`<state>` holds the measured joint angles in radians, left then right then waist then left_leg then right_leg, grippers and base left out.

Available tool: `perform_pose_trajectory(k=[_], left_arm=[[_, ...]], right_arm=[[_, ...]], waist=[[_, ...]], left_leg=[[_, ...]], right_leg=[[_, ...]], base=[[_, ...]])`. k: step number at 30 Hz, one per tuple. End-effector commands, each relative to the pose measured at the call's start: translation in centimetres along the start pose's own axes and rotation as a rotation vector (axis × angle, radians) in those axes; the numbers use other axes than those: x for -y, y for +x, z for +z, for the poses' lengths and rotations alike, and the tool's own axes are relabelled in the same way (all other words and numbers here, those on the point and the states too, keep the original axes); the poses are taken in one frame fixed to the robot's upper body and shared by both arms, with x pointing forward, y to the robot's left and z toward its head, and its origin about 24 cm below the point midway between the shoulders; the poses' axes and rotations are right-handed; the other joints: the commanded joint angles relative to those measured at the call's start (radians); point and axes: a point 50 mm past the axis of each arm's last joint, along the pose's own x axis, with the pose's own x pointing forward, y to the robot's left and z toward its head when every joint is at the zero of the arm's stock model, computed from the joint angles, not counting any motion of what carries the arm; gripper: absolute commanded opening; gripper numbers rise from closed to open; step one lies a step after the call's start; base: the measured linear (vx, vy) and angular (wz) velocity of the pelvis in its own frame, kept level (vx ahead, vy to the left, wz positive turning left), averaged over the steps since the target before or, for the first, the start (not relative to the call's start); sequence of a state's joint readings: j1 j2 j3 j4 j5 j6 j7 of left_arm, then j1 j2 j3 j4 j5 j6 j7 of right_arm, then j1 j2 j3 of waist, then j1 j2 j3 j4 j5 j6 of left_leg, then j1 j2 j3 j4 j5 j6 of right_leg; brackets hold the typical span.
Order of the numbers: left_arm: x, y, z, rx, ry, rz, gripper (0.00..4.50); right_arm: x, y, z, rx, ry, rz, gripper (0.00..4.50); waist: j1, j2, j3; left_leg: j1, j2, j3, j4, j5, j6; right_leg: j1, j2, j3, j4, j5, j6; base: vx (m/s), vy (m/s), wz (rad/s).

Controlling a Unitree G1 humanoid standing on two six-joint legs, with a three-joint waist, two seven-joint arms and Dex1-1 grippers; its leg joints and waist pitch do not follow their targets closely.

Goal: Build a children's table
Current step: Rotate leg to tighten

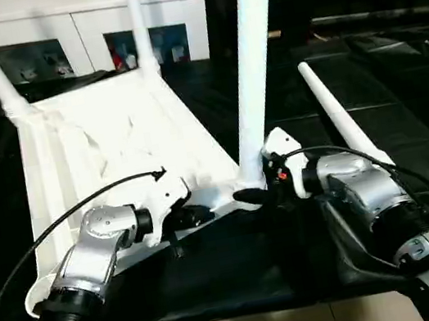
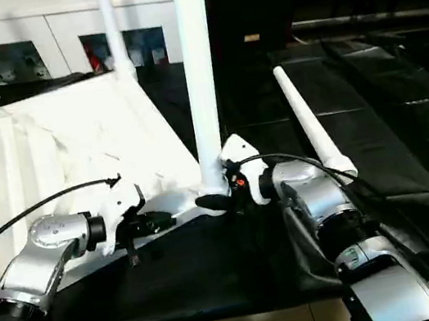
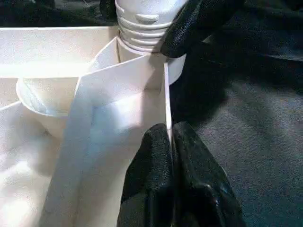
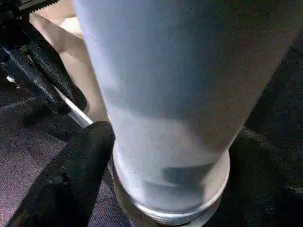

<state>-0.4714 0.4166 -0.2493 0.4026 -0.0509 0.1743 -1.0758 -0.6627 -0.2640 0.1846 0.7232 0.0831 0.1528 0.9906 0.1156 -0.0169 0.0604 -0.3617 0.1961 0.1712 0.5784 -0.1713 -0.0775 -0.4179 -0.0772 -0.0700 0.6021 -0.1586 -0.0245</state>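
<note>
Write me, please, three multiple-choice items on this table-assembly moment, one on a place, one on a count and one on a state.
1. Where does the loose leg lie?
A. On the dark mat on the robot's right
B. Inside the cabinet
C. On top of the tabletop

2. How many legs stand upright in the tabletop's corner sockets?
A. One
B. Three
C. Four

3. What is the left tool doing?
A. Hanging open above the mat
B. Holding the loose leg
C. Pinching the tabletop's thin edge wall

Answers:
1. A: the loose leg lies flat on the dark mat, beside the right arm.
2. B: two far legs and the near leg rise from the tabletop.
3. C: in the left wrist view the left tool has its fingers closed on the edge wall, while the right tool grips the near leg's base.
</note>
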Motion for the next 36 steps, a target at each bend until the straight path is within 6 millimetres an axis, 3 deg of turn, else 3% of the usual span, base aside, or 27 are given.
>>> perform_pose_trajectory(k=[1,5,10,12,13,14,18,19,20,22,24,25,29,30,31,36], left_arm=[[0.6,0.4,1.0,0.075,0.006,-0.049,0.00],[0.7,0.2,0.9,0.073,0.003,-0.049,0.00],[0.7,0.0,0.7,0.066,-0.003,-0.048,0.00],[0.4,0.1,0.5,0.047,-0.020,-0.001,0.00],[0.4,0.1,0.5,0.047,-0.020,-0.001,0.00],[-0.3,0.5,0.4,0.028,-0.045,0.076,0.00],[-0.9,1.1,0.5,0.017,-0.068,0.148,0.00],[-1.7,2.1,1.0,0.016,-0.105,0.242,0.00],[-2.2,2.6,1.3,0.017,-0.133,0.291,0.00],[-2.9,3.4,1.8,0.010,-0.167,0.363,0.00],[-3.4,4.4,2.3,-0.031,-0.146,0.422,0.00],[-3.5,4.6,2.4,-0.040,-0.139,0.430,0.00],[-3.4,5.3,3.1,-0.033,-0.098,0.418,0.00],[-3.3,5.3,3.1,-0.031,-0.097,0.414,0.00],[-3.3,5.3,3.1,-0.025,-0.093,0.407,0.00],[-3.1,4.8,2.9,0.011,-0.070,0.360,0.00]], right_arm=[[-0.2,0.1,0.6,0.022,-0.003,0.019,3.43],[-0.6,0.2,0.4,0.018,0.009,0.047,3.14],[-0.8,0.4,0.0,0.010,0.022,0.054,2.84],[-0.3,0.7,-0.6,0.007,0.059,-0.048,2.79],[-0.3,0.7,-0.6,0.007,0.059,-0.048,2.79],[0.4,1.2,-1.3,-0.001,0.125,-0.204,2.77],[0.7,1.7,-1.8,-0.008,0.183,-0.322,2.76],[1.1,2.5,-2.2,0.007,0.307,-0.503,2.76],[1.0,2.9,-2.4,0.006,0.341,-0.567,2.76],[0.6,3.9,-2.3,-0.003,0.360,-0.649,2.76],[-0.2,5.7,-1.5,0.014,0.383,-0.684,2.76],[-0.5,6.0,-1.2,0.022,0.383,-0.685,2.76],[-1.4,7.4,0.3,0.057,0.261,-0.615,2.76],[-1.4,7.4,0.4,0.067,0.256,-0.604,3.31],[-1.4,7.5,0.8,0.097,0.258,-0.596,3.31],[-0.9,7.0,1.7,0.189,0.283,-0.535,3.80]], waist=[[0.003,0.002,-0.072],[0.004,0.000,-0.076],[0.004,0.001,-0.074],[0.003,0.003,-0.073],[0.000,0.002,-0.071],[-0.004,0.002,-0.069],[-0.014,0.001,-0.065],[-0.015,0.002,-0.063],[-0.019,0.002,-0.058],[-0.022,0.004,-0.064],[-0.022,0.007,-0.064],[-0.019,0.004,-0.068],[-0.010,0.005,-0.075],[-0.008,0.008,-0.075],[-0.009,0.005,-0.075],[-0.019,0.003,-0.072]], left_leg=[[0.007,0.033,-0.005,-0.067,-0.235,0.012],[0.003,0.030,-0.002,-0.061,-0.182,0.029],[0.003,0.031,-0.002,-0.062,-0.188,0.030],[0.004,0.030,-0.002,-0.063,-0.202,0.025],[0.003,0.030,-0.003,-0.065,-0.210,0.018],[0.005,0.029,-0.004,-0.068,-0.230,0.008],[0.010,0.025,-0.007,-0.070,-0.276,-0.019],[0.018,0.024,-0.009,-0.070,-0.311,-0.021],[0.021,0.022,-0.006,-0.071,-0.319,-0.024],[0.029,0.017,-0.010,-0.067,-0.331,-0.040],[0.023,0.016,-0.009,-0.068,-0.333,-0.028],[0.025,0.017,-0.010,-0.068,-0.325,-0.030],[0.009,0.021,-0.009,-0.070,-0.267,-0.017],[0.009,0.022,-0.009,-0.069,-0.263,-0.015],[0.008,0.021,-0.007,-0.068,-0.259,-0.009],[0.000,0.020,-0.011,-0.071,-0.277,0.000]], right_leg=[[0.059,-0.065,0.044,-0.065,-0.286,-0.178],[0.061,-0.063,0.043,-0.056,-0.199,-0.201],[0.062,-0.064,0.041,-0.057,-0.216,-0.201],[0.060,-0.063,0.042,-0.061,-0.237,-0.195],[0.060,-0.064,0.042,-0.062,-0.253,-0.192],[0.057,-0.065,0.042,-0.068,-0.298,-0.180],[0.055,-0.068,0.044,-0.078,-0.405,-0.149],[0.050,-0.069,0.043,-0.086,-0.464,-0.126],[0.042,-0.065,0.044,-0.092,-0.490,-0.118],[0.040,-0.067,0.040,-0.099,-0.544,-0.093],[0.036,-0.067,0.043,-0.100,-0.524,-0.091],[0.039,-0.064,0.042,-0.095,-0.491,-0.093],[0.054,-0.063,0.045,-0.072,-0.305,-0.135],[0.054,-0.064,0.045,-0.069,-0.288,-0.143],[0.056,-0.064,0.044,-0.068,-0.273,-0.153],[0.061,-0.066,0.041,-0.075,-0.353,-0.133]], base=[[0.000,0.000,0.00],[0.000,0.000,0.00],[0.000,0.000,0.00],[0.000,0.000,0.00],[0.000,0.000,0.00],[0.000,0.000,0.00],[0.000,0.000,0.00],[0.000,0.000,0.00],[0.000,0.000,0.00],[0.000,0.000,0.00],[0.000,0.000,0.00],[0.000,0.000,0.00],[0.000,0.000,0.00],[0.000,0.000,0.00],[0.000,0.000,0.00],[0.000,0.000,0.00]])
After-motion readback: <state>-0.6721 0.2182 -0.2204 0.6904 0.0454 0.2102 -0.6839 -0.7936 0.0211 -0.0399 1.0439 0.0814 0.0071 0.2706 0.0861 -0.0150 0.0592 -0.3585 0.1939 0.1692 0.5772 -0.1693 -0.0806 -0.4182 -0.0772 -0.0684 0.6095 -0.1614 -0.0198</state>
